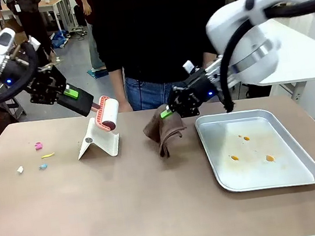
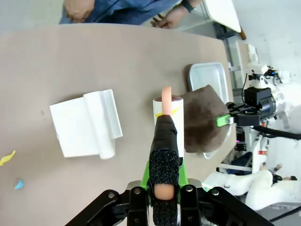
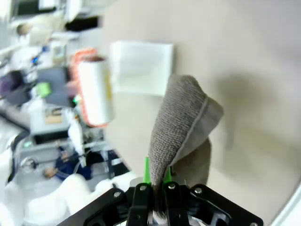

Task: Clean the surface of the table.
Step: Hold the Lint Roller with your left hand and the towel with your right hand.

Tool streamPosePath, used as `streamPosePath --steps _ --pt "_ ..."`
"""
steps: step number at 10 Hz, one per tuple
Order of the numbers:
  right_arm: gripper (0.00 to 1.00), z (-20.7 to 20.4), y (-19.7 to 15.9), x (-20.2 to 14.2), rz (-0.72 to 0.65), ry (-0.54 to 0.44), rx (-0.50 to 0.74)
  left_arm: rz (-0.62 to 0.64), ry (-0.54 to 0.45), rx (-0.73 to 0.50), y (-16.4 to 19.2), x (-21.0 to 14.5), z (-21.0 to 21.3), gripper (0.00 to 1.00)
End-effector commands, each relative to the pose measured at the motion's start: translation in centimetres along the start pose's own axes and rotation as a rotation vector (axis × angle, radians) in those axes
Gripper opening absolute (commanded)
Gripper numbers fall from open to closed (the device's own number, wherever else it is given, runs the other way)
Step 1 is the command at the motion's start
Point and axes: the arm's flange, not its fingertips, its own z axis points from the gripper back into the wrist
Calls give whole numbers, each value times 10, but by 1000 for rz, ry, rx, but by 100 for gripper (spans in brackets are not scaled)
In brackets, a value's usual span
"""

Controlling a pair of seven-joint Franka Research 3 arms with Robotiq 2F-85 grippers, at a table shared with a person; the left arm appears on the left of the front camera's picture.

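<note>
The brownish table [image 1: 129,210] carries small scraps at its left: a pink one [image 1: 39,146], a yellow one [image 1: 48,155], a white one [image 1: 20,169] and a blue one [image 1: 43,167]. My left gripper [image 1: 89,107] is shut on the handle of a lint roller [image 1: 108,112], held tilted just above a white stand [image 1: 99,141]. In the left wrist view the roller [image 2: 168,117] points away from the gripper [image 2: 163,187]. My right gripper [image 1: 168,112] is shut on a brown cloth [image 1: 165,130] whose lower end hangs clear of the table. The right wrist view has the cloth [image 3: 183,122] rising from the gripper [image 3: 157,190].
A silver metal tray [image 1: 295,160] with orange stains lies at the right of the table. A person in a dark top and jeans stands at the far edge. The near half of the table has free room.
</note>
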Motion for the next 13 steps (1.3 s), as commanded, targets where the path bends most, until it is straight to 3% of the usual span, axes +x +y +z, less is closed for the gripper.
streamPosePath --steps 1,4,8,10,11,13 --pt "0 46 -16 -58 135 56 183 27 23 -139 21 -9 34 0" --pt "0 107 -34 -110 138 -30 292 109 -49 -274 70 -42 100 0" --pt "0 213 -95 -143 1 -174 512 125 -166 -271 146 -99 171 0" --pt "0 252 -135 -153 -49 -183 582 142 -160 -282 178 -118 191 0" --pt "0 263 -152 -156 -52 -217 625 121 -155 -321 192 -125 197 0" --pt "0 282 -178 -170 -80 -341 591 135 -177 -380 222 -136 207 0"
